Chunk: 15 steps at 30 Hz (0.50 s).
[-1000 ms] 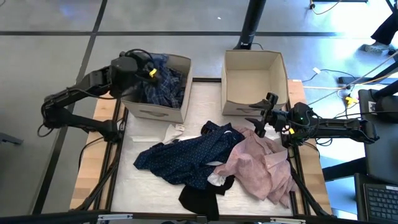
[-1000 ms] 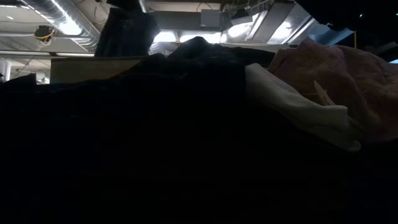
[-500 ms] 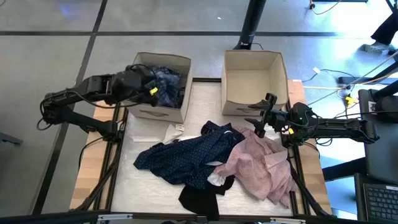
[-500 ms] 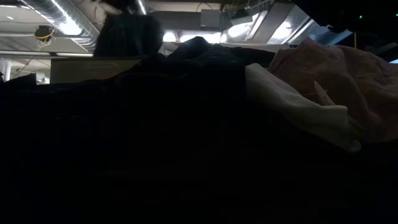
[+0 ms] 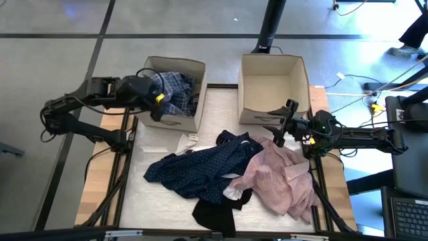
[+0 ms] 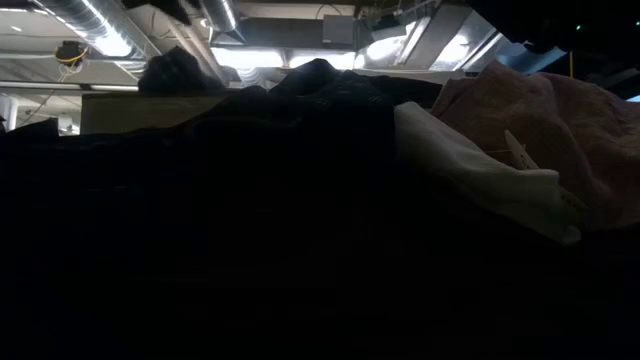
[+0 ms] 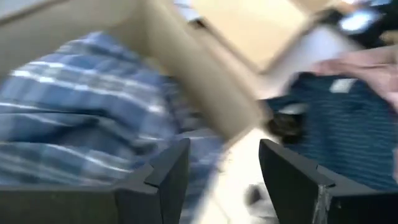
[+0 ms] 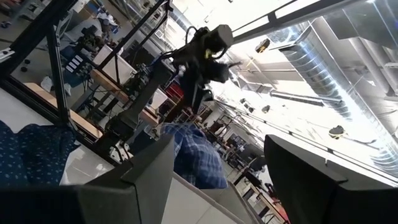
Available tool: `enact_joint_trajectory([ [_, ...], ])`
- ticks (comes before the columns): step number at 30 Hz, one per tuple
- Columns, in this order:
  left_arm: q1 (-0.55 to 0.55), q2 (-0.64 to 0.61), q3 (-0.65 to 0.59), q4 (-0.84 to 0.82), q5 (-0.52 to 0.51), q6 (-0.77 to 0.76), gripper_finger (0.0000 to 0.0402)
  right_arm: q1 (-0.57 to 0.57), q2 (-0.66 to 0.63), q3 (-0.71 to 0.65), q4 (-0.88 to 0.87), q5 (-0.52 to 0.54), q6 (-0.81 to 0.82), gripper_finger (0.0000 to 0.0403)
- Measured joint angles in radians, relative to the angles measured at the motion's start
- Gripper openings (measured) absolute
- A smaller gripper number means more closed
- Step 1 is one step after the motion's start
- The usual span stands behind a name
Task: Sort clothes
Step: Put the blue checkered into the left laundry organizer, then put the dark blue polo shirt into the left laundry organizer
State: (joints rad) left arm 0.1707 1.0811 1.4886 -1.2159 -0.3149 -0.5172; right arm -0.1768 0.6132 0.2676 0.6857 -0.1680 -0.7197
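The plaid shirt (image 5: 175, 90) lies in the left box (image 5: 175, 119). The left claw (image 5: 158, 100) gapes empty at the box's nine o'clock. The right claw (image 5: 279, 128), wide, is nearer the pink shirt (image 5: 284, 177), at its twelve o'clock.

two beige fabric boxes (image 5: 274, 87) at table (image 5: 157, 144) far edge.

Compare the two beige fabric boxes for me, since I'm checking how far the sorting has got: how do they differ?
The left box holds the blue-white plaid shirt, which partly hangs over its rim; the right box shows nothing inside. The left hand is at the left box's front wall, open; the right hand is in front of the right box, open. Both boxes are beige, open-topped and stand upright at the table's far edge.
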Motion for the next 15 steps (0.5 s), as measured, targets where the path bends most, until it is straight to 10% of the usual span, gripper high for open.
enact_joint_trajectory([
  [15, -0.334, 0.254, -0.091, 0.272, -0.002, 0.001, 0.0182, 0.000, 0.000, 0.000, -0.038, 0.000, -0.025, 0.0250],
])
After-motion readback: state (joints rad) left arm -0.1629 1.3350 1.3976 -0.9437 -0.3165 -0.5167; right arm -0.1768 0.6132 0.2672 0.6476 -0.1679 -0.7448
